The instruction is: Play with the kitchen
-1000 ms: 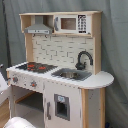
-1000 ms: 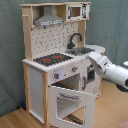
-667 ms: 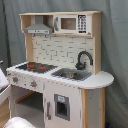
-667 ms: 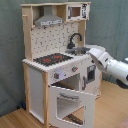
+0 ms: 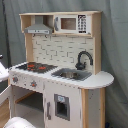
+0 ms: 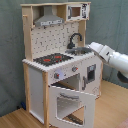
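Moved up since a second ago: white robot arm (image 6: 112,57), now reaching in from the second exterior view's right, its front end at the counter edge beside the grey sink (image 6: 81,50). Gripper (image 6: 93,47) seen only as a white blur there; cannot tell how far apart the fingers stand, nor whether anything is touched or held.

Shown only in the second exterior view: oven door (image 6: 68,104) swung down and open below the black-and-red hob (image 6: 53,59), plus most of the arm. Shown better in the first exterior view: white microwave panel (image 5: 70,23), grey hood (image 5: 38,30), black curved faucet (image 5: 83,59) over the sink, rounded counter end, white cupboard door with a dark window; only white shapes at the first exterior view's left edge.

Tall toy play kitchen of pale wood and white panels (image 6: 45,37) standing on a wooden floor (image 6: 20,119), backed by a grey-green curtain (image 5: 114,45).
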You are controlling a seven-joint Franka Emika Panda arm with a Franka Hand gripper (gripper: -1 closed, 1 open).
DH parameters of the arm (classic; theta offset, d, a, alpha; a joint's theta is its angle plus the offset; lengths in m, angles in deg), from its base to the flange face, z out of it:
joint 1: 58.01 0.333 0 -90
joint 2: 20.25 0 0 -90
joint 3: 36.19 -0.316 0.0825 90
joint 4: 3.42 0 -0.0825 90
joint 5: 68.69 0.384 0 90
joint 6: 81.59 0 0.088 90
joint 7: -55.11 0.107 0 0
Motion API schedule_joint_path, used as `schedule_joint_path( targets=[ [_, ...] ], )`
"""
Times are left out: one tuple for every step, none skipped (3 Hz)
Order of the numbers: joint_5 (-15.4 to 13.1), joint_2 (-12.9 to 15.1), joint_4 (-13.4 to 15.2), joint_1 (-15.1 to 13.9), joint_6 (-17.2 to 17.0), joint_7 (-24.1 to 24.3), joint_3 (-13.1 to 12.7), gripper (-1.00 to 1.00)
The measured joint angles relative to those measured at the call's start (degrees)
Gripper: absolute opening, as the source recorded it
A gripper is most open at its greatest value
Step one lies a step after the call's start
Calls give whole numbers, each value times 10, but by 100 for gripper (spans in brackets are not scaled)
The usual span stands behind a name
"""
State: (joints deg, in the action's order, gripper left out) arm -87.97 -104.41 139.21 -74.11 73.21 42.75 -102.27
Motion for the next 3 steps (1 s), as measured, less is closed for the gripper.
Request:
schedule_joint_path(
  targets=[
    [0,5,-1,0,6,-72,23,100],
    [0,8,-1,0,16,-139,46,100],
    [0,11,-3,-1,31,-203,69,100]
  ],
)
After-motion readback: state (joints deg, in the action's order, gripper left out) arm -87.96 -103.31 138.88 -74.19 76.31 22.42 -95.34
